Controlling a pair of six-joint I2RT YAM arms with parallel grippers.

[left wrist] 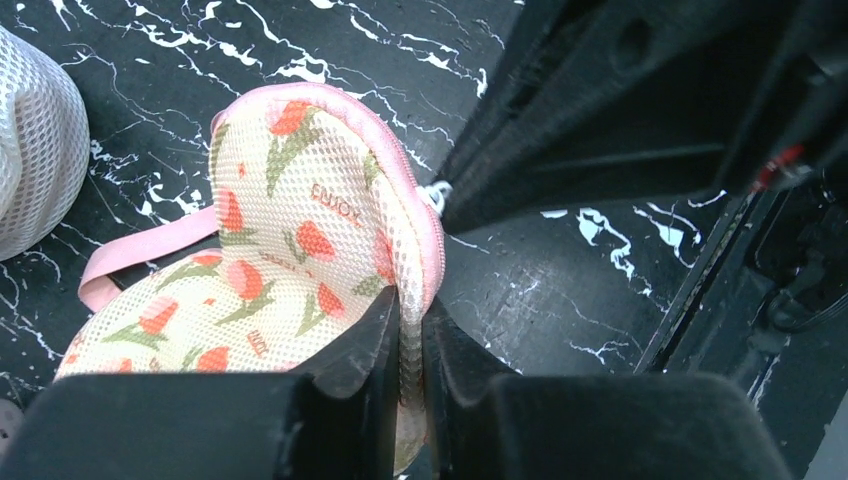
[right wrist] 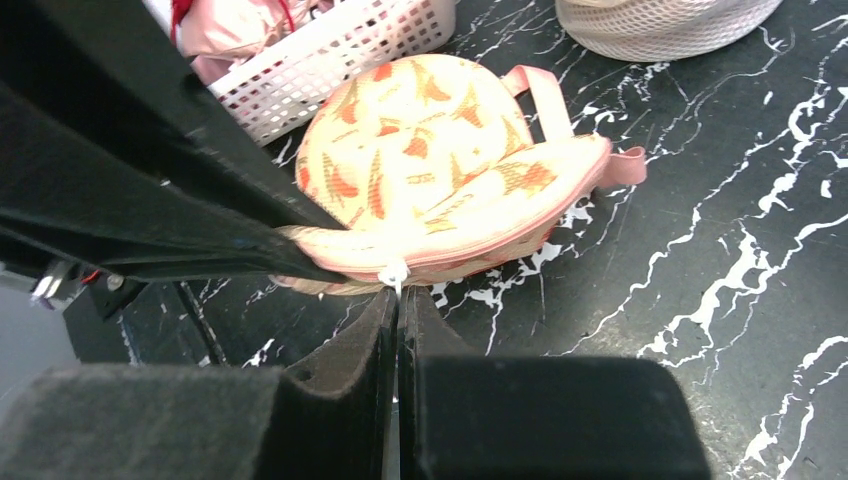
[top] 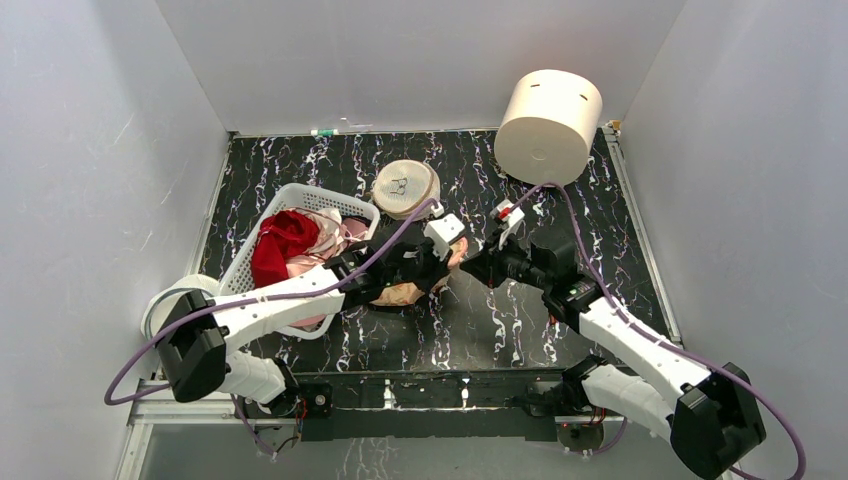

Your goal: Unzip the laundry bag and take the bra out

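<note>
- Laundry bag [right wrist: 430, 170] lies on the black marbled table [top: 500, 320], just to the right of the white basket [top: 300, 200] and between your two grippers.
- Your left gripper [left wrist: 410, 310] is clamped on the bag's rim. The patterned mesh and pink trim are squeezed between its fingers [left wrist: 360, 340], and that edge stands up off the table.
- Your right gripper [right wrist: 398, 300] is closed tight, with the small white zip pull [right wrist: 393, 272] pinched at its fingertips, right at the bag's pink zip line.
- From the right wrist camera, the zip looks closed along the whole edge facing you, so you cannot see inside the bag.
- The bag's pink strap loop [right wrist: 545, 95] sticks out on the side away from your right gripper.
- In the basket you can see a red garment [top: 280, 245] and pink clothes [top: 335, 232] beside it.
- A round cream mesh disc [top: 405, 187] sits on the table behind the bag, apart from it.
- A large cream cylinder [top: 548, 125] stands at the far right of the table, well apart from the bag.
</note>
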